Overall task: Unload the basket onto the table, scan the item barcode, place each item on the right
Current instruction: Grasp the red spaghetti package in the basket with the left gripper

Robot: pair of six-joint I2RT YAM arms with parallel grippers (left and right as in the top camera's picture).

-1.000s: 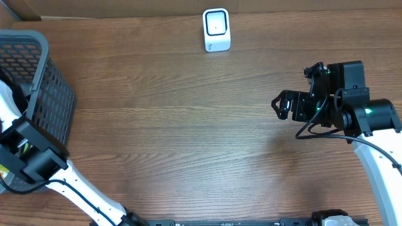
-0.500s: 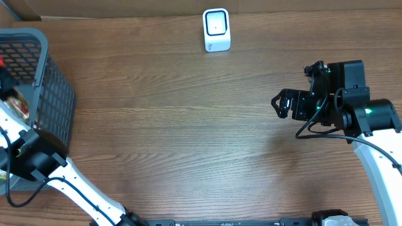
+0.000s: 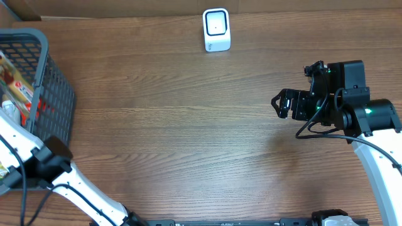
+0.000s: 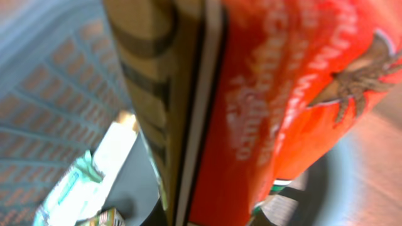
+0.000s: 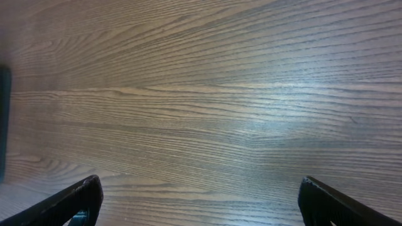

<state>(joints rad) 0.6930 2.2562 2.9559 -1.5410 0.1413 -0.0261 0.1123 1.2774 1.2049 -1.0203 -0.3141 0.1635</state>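
Observation:
An orange-red packet point(image 4: 276, 94) fills the left wrist view, blurred and very close, running up from where the jaws sit. My left gripper is shut on it, and the packet hides its fingers. In the overhead view orange packaging point(image 3: 24, 94) shows inside the dark mesh basket point(image 3: 58, 94) at the far left, where the left arm point(image 3: 44, 157) reaches over. The white scanner point(image 3: 217, 29) stands at the table's back edge. My right gripper point(image 3: 277, 104) hovers open over bare wood at the right, nothing between its fingertips point(image 5: 81, 199).
More packaged goods lie in the basket, among them a pale green-and-white pack point(image 4: 75, 182). The basket wall rises between the left gripper and the wooden tabletop point(image 3: 188, 125).
The left gripper has risen, lifting the packet. The left gripper has closed a little tighter. The right arm has not moved.

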